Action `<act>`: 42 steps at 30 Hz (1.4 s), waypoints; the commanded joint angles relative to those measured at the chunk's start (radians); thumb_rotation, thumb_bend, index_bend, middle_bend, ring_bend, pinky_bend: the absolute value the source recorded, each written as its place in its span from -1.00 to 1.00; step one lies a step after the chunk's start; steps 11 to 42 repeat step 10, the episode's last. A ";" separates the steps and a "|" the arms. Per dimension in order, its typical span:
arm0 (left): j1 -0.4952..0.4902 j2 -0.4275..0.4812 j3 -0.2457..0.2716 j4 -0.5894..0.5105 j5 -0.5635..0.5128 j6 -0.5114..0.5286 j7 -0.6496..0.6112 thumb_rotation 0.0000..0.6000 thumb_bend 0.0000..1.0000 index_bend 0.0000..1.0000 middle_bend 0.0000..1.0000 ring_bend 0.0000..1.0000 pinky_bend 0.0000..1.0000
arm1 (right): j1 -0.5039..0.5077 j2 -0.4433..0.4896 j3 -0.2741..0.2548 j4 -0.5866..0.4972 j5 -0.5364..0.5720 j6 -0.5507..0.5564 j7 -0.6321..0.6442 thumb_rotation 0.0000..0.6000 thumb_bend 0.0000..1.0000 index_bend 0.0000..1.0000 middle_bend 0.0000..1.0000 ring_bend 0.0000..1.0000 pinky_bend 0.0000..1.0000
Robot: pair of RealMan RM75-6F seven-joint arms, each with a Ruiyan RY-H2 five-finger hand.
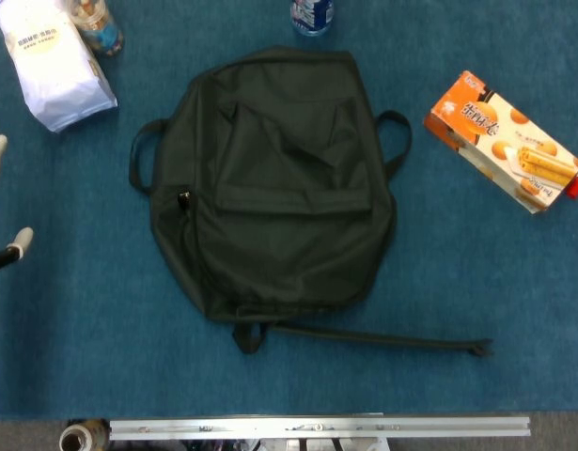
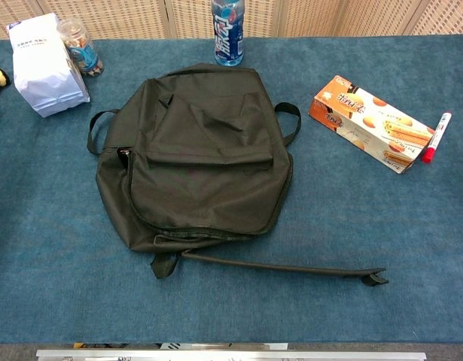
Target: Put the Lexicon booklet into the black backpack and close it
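Lying flat at the centre of both views, the black backpack (image 1: 274, 183) was seen on the blue-covered table (image 1: 476, 282), its front pocket facing up. Its main zip line appeared drawn shut along the left side, with a small puller visible near the left edge. One long strap (image 2: 284, 267) was stretched out across the table toward the lower right of the frame, ending in a small buckle. The Lexicon booklet could not be seen in either view.

Only a sliver of the left robot hand (image 1: 2, 221) was caught at the far left edge of the head view: pale fingertips spread apart, nothing seen between them, well apart from the backpack. So little of it was shown that its grip could not be judged. The right robot hand was shown in neither view.

An orange biscuit box (image 2: 370, 124) was placed at the right of the frame, with a red marker (image 2: 436, 138) just beside its far end. A white pouch (image 2: 44, 66) and a small jar (image 2: 79, 47) were set in the upper left corner, and a blue-labelled bottle (image 2: 228, 31) was stood upright at the top centre, just beyond the top of the backpack.
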 commanded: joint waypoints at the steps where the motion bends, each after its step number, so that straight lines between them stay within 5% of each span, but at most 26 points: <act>1: 0.013 0.001 0.006 0.001 0.010 0.015 -0.019 1.00 -0.72 -0.83 -0.74 -0.76 -0.48 | -0.047 0.002 -0.005 0.035 -0.027 0.030 0.040 1.00 -0.20 0.01 0.19 -0.12 0.22; 42: 0.029 0.001 0.013 0.002 0.030 0.030 -0.025 1.00 -0.72 -0.83 -0.73 -0.76 -0.48 | -0.082 0.004 0.021 0.046 -0.044 0.010 0.045 1.00 -0.22 0.01 0.19 -0.12 0.22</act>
